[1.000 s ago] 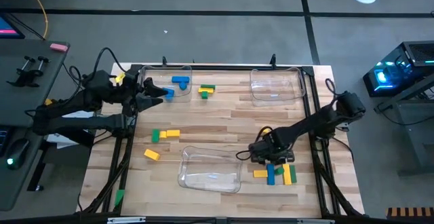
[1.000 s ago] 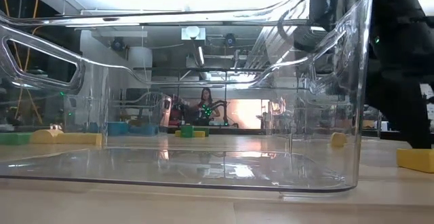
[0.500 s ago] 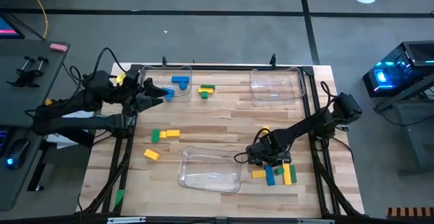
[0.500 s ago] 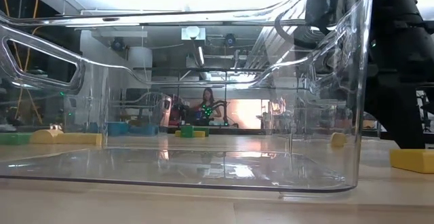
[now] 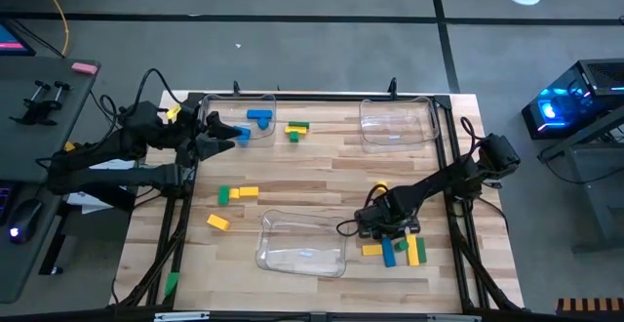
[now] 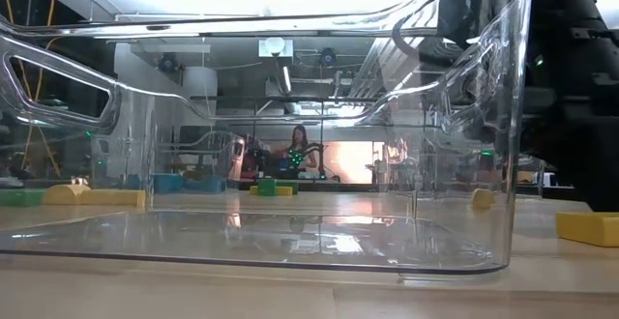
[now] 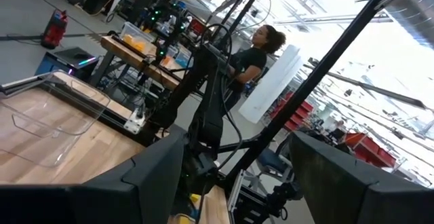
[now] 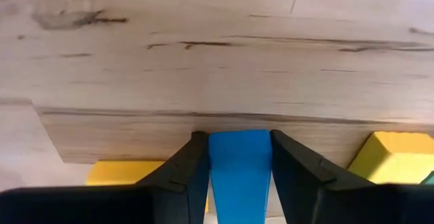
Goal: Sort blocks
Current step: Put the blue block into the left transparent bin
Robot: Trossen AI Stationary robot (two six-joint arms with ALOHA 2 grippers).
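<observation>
My right gripper (image 5: 385,232) is low over a cluster of blocks near the table's right near corner, shut on a blue bar (image 8: 239,163). Beside the bar lie yellow blocks (image 5: 373,250) (image 5: 417,252) and a green one. My left gripper (image 5: 220,133) is open at the far left of the table, beside a small blue block (image 5: 240,134). A blue T lies in the far left clear tray. More blocks rest flat on the wood: a green and yellow group of three, another group of three, and single yellow ones (image 5: 217,222) (image 5: 378,187). My right gripper pinches the blue bar's end (image 8: 239,149) between its two fingers, one on each long side. The fingers (image 8: 186,166) come from above, slanting down. The rest of the bar (image 5: 389,255) lies on the table among the cluster.
A clear tray (image 5: 302,242) sits at the near middle, just left of the right gripper, and fills the low view (image 6: 290,232). Other clear trays stand at the far right (image 5: 397,123) and far left (image 5: 237,100). A black frame rims the table (image 5: 435,153). A person shows in the room behind (image 7: 254,54).
My right gripper has shifted slightly toward the table's near left and sunk lower over the block cluster. My left arm has kept still.
</observation>
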